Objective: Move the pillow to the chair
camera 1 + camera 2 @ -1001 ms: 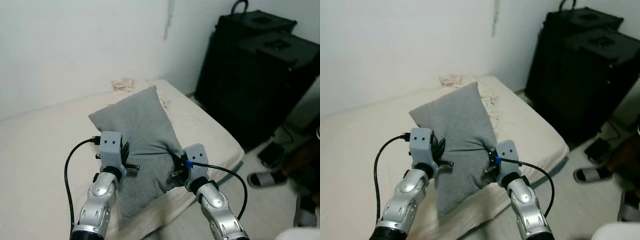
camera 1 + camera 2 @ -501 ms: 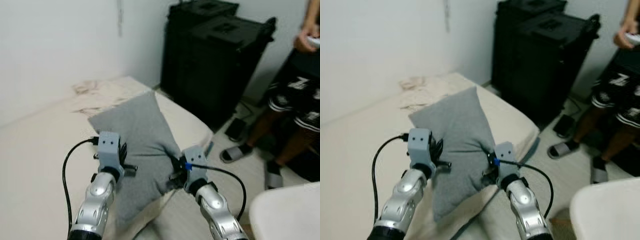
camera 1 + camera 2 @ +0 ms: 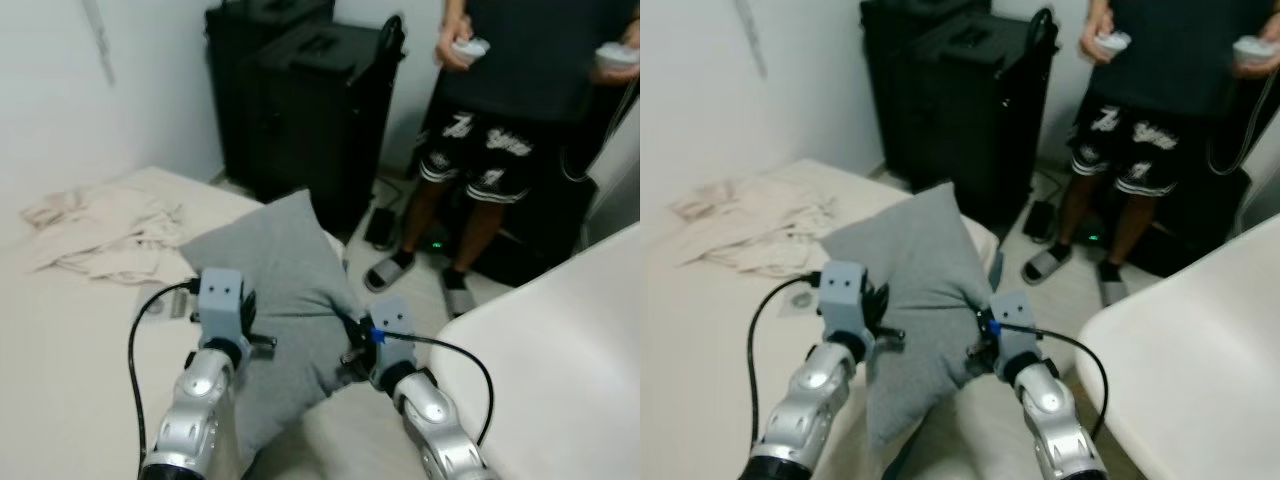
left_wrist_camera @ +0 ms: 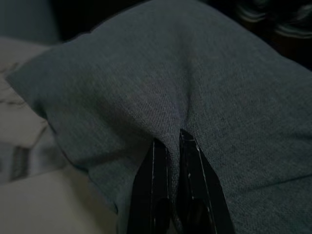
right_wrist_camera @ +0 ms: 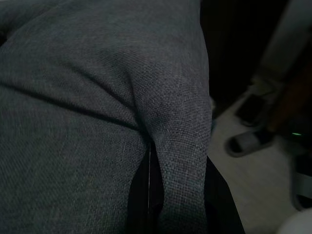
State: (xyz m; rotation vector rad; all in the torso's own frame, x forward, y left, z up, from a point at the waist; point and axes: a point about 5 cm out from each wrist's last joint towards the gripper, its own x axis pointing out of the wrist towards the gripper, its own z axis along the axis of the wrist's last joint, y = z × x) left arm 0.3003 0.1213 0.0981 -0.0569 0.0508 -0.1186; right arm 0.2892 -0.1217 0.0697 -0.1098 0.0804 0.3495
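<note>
- Pillow held in the air between both arms, above the bed edge.
- Left gripper pinched tight on a fold of fabric; right gripper likewise, on the opposite side.
- Chair sits to the right, close.
- Keep both pinches firm and arm spacing constant while turning, so the fabric doesn't slip; mind the person standing ahead.

The head views are evenly lit by soft indoor light and slightly blurred all over, with the black cabinets losing detail, while both wrist views are dim and grainy, with murky backgrounds.
</note>
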